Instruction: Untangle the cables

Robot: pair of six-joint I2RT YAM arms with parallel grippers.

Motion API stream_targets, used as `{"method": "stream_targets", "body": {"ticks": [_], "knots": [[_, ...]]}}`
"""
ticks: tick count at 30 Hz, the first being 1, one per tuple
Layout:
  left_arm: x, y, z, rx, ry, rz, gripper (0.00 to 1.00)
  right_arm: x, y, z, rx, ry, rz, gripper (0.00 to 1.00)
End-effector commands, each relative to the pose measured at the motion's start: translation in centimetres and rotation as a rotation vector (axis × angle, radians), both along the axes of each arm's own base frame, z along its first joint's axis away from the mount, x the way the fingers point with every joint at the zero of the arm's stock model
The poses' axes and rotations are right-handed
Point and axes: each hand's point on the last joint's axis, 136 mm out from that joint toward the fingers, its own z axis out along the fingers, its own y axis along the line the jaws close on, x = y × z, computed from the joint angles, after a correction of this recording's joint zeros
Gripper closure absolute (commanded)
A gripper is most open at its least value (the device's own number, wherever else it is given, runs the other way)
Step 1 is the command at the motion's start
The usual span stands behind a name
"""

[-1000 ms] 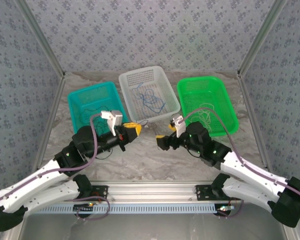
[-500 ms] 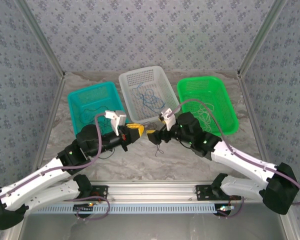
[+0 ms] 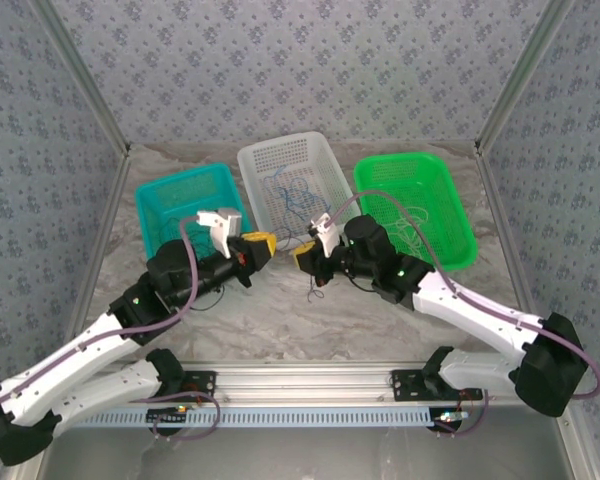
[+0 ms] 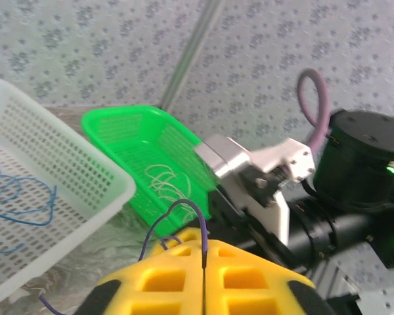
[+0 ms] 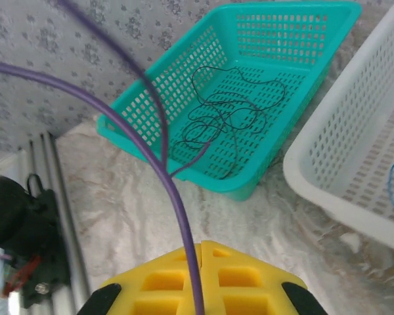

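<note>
Cables come first: a thin purple cable [image 3: 317,287] hangs between the two grippers above the desk [image 3: 280,330], its slack dangling in a small loop under the right gripper [image 3: 302,257]. The right wrist view shows the yellow jaws pressed together with the purple strand running into their seam. The left gripper [image 3: 259,243] sits just beside it, and the left wrist view shows its jaws likewise closed, pinching the same thin purple wire. Farther back stand three baskets in a row. The teal basket [image 3: 180,177] on the left holds black cables [image 5: 226,118]. The white basket [image 3: 277,142] in the middle holds blue cables [image 4: 20,197]. The green basket [image 3: 395,157] on the right holds pale cables [image 4: 167,180].

With both grippers clamped on one strand close together, the step in hand looks like taking a two-point hold so the curl can be drawn out. The next move probably calls for easing the grippers apart slowly, keeping both pinches firm, since so thin a wire could slip from the pads or snag in its own loop.

A second ago the right gripper sat lower and well to the right, apart from the left one. It has since swung in towards the left gripper and closed. The left gripper has moved a little towards the baskets.
</note>
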Motion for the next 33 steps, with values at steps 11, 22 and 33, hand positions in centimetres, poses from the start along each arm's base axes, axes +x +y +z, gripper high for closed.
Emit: {"method": "stream_targets", "body": {"ticks": [11,22,33], "knots": [[3.8,6.1,-5.0,0.245,0.159,0.377,0.00,1.3,-2.0,5.0,0.292,0.520,-0.170,1.00],[-1.6,1.2,-7.1,0.057,0.133,-0.026,0.29,1.2,-3.7,7.0,0.336,0.490,-0.186,1.00],[-4.2,-7.2,-7.2,0.111,0.016,-0.271,0.37,1.6,-3.8,7.4,0.366,0.483,-0.208,1.00]]}}
